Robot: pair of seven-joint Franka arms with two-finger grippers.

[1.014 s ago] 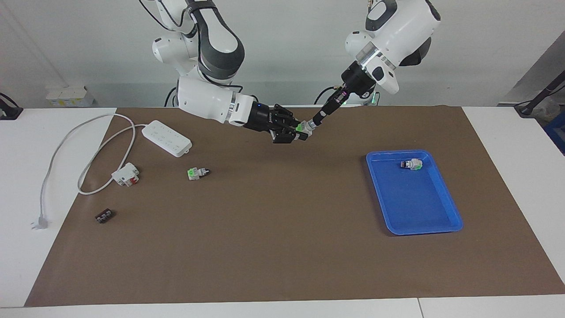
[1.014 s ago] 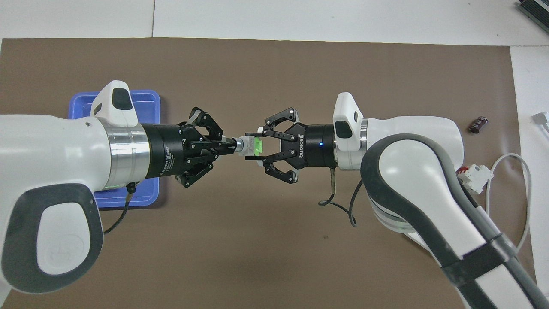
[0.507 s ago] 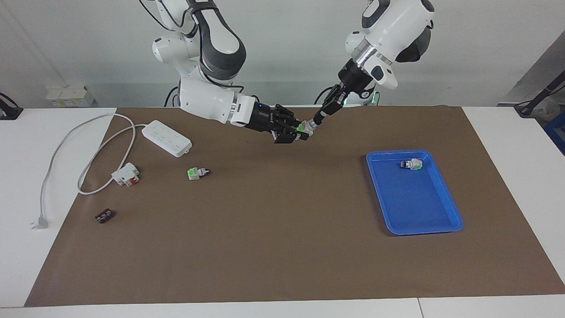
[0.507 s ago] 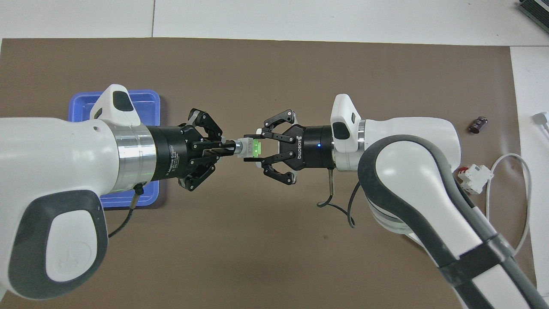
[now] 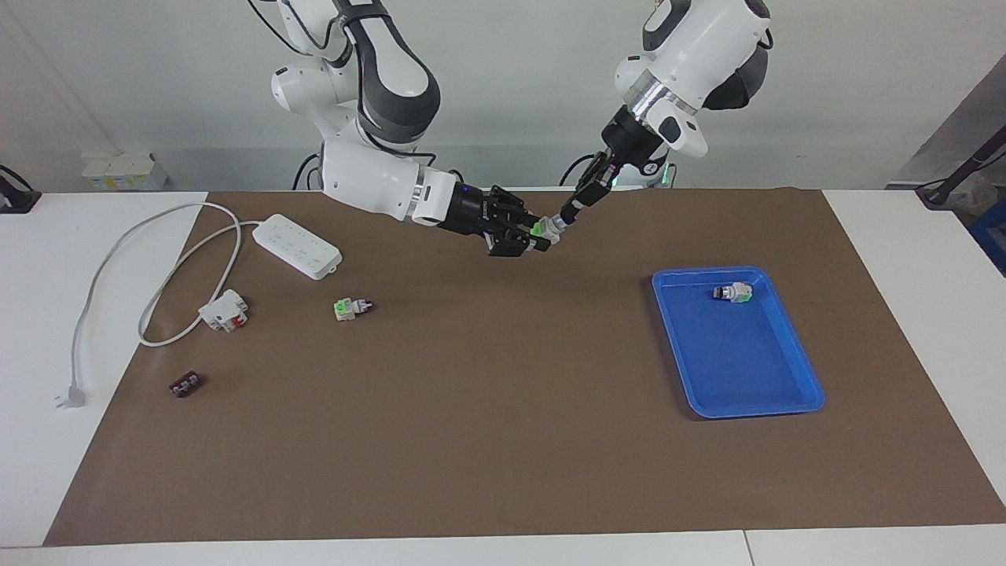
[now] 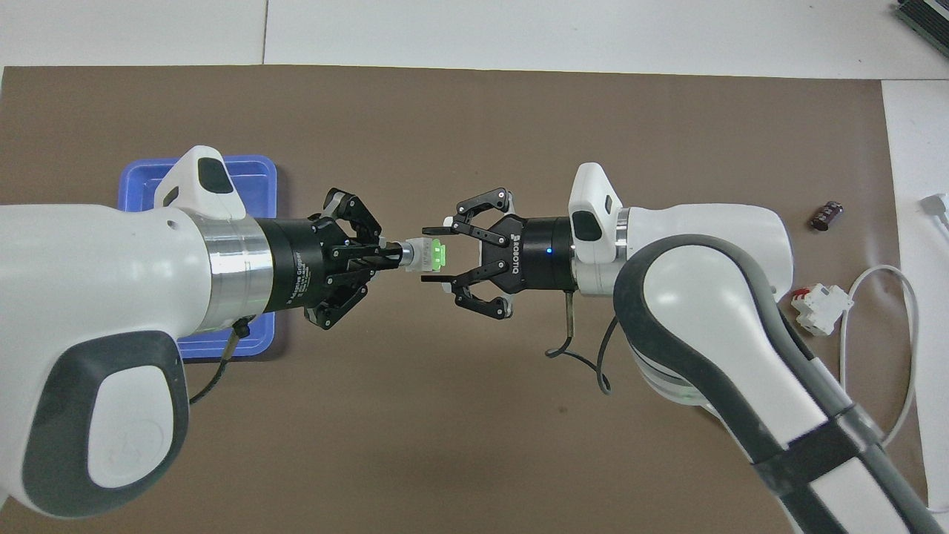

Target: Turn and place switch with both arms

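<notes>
Right end effector (image 5: pixel 528 238) lets go: half a second back its fingers already stood parted around the green end of the switch (image 5: pixel 544 229), and now they open wider, while the left end effector (image 5: pixel 567 213) stays pressed tight on the knob end, carrying the switch alone above the brown mat, well clear of the table. The blue tray (image 5: pixel 786 346) waits toward the left arm's end with one switch already lying in it, and another switch (image 5: pixel 350 307) rests on the mat.

From overhead, the switch (image 6: pixel 425 256) juts from the left end effector (image 6: pixel 394 256), and the right end effector (image 6: pixel 432 254) shows daylight on both sides of the green block. Handover looks done; placing in the tray (image 6: pixel 141 185) should follow.
</notes>
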